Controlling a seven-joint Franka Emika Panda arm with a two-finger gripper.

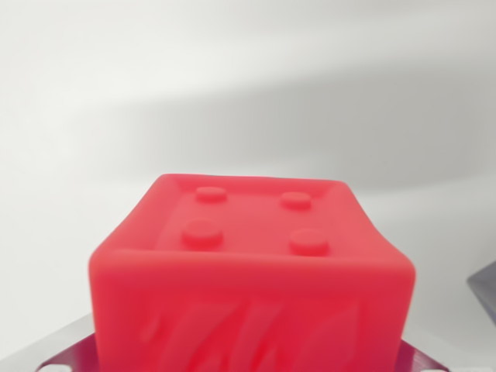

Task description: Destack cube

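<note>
Cube (pixel 252 279), red and studded, fills my wrist view's lower centre, close under the camera. I cannot tell my jaw state; fingers are only partly visible. Judged risk: an off-centre closure could tip it.

Only slivers of the robot show: grey metal plate (pixel 66 353) with a small hole, possibly the pincer's.
</note>
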